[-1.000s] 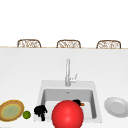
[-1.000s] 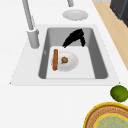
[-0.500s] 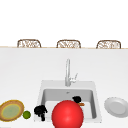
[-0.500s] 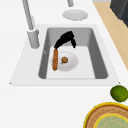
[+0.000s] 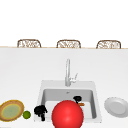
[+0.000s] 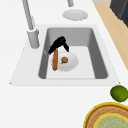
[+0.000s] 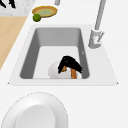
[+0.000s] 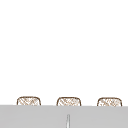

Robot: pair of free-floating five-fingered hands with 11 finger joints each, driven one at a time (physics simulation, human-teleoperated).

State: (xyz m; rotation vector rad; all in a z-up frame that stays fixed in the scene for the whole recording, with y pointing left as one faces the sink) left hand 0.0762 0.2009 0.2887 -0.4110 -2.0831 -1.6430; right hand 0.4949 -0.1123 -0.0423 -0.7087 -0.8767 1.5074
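My right hand [image 5: 77, 98] is down in the sink [image 5: 44, 93], over a white plate [image 6: 71, 62] on the basin floor. An orange stick [image 6: 55, 60] and a small brown piece [image 6: 64, 59] lie on that plate. In the left side view the right hand [image 6: 59, 44] spreads its fingers and thumb over the far end of the orange stick, at or just above it. From the right side, the right hand [image 7: 68, 63] covers much of the plate [image 7: 54, 71] and the stick [image 7: 74, 74]. My left hand [image 5: 40, 110] hangs by the sink's front left corner, fingers loose, holding nothing.
A big red ball [image 5: 67, 115] in the foreground hides the sink's front. The faucet [image 5: 67, 72] stands behind the basin. A yellow bowl [image 5: 11, 110] and a lime [image 5: 26, 114] sit on the left counter, a white plate [image 5: 116, 107] on the right. Chair backs [image 5: 68, 43] line the far side.
The right hand has moved across the basin toward the faucet side and lower, onto the end of the orange stick. The left hand has stayed put.
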